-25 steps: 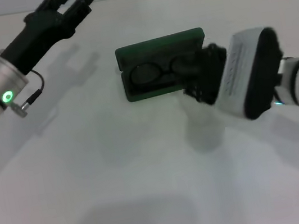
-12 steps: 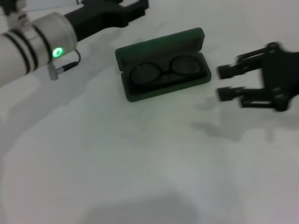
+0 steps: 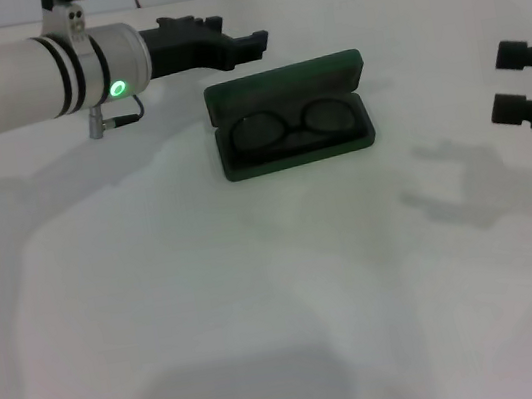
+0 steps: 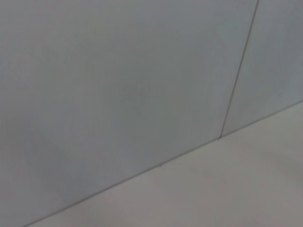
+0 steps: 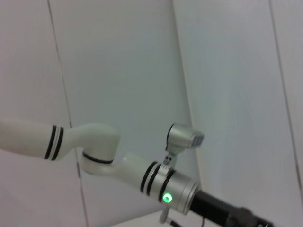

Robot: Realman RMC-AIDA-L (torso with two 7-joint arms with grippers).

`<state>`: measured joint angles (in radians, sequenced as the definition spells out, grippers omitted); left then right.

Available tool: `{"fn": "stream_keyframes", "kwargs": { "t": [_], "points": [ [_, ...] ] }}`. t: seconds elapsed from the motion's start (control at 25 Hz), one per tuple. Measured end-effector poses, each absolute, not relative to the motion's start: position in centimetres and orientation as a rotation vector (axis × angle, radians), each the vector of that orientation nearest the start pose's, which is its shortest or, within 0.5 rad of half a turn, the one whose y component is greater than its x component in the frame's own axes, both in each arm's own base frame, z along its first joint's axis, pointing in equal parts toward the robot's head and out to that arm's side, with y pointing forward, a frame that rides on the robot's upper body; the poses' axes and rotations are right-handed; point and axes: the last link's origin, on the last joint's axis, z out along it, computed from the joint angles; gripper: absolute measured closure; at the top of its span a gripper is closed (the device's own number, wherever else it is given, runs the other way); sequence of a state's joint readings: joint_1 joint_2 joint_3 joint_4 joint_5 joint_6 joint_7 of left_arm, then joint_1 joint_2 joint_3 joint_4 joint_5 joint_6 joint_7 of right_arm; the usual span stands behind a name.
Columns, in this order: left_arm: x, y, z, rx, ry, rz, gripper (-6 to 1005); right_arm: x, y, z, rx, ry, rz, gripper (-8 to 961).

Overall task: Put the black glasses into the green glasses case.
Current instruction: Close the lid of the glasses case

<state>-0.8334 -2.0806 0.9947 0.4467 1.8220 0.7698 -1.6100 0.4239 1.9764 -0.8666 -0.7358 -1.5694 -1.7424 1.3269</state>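
Observation:
The green glasses case lies open on the white table, its lid standing up at the back. The black glasses lie folded inside its lower half. My right gripper is open and empty at the right edge of the head view, well clear of the case. My left gripper is open and empty, held above the table just behind and left of the case. The right wrist view shows only my left arm against the wall. The left wrist view shows neither the case nor the glasses.
The white table spreads out in front of the case. A pale tiled wall stands behind the table, meeting it along the back edge.
My right gripper has drawn back to the right, away from the case, leaving the glasses inside. My left arm has swung down and to the right, toward the case's back left.

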Motion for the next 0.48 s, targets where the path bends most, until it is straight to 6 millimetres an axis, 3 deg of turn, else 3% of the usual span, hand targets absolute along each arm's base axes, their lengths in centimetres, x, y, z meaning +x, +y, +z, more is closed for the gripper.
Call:
{"fn": "stream_keyframes", "kwargs": {
  "t": [0.08, 0.48],
  "points": [
    [-21.0, 44.7, -4.5, -2.369, -0.79, -0.386, 294, 24.5, 31.4, 6.2, -2.633, 0.328, 1.06, 325],
    [-21.3, 43.4, -6.4, -2.467, -0.718, -0.26, 311, 24.8, 31.4, 6.6, -2.595, 0.345, 1.078, 299]
  ]
}}
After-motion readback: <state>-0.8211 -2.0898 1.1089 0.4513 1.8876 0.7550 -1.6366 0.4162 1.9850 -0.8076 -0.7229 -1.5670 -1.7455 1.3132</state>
